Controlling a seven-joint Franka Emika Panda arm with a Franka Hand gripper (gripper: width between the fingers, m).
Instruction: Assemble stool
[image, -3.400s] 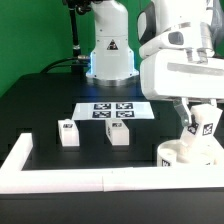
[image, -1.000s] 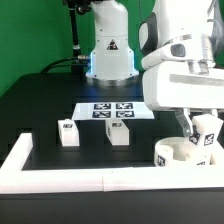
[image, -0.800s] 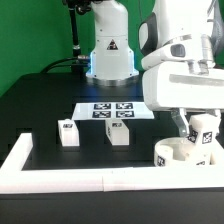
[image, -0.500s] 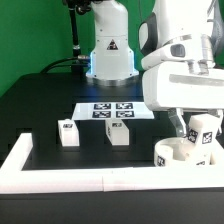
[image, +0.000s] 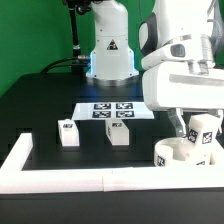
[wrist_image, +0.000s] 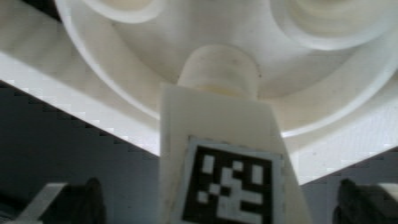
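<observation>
Marker board (image: 112, 112) flat on table (image: 40, 100); border wall (image: 70, 178) at front.

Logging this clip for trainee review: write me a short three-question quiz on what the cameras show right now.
1. True or false: the gripper is clamped on a leg block.
2. How many leg blocks stand loose on the table?
3. Where is the third leg block? A) on the marker board B) standing in the round seat C) against the border wall

Key: 1 false, its jaws stand open; 2 two; 3 B.
</observation>
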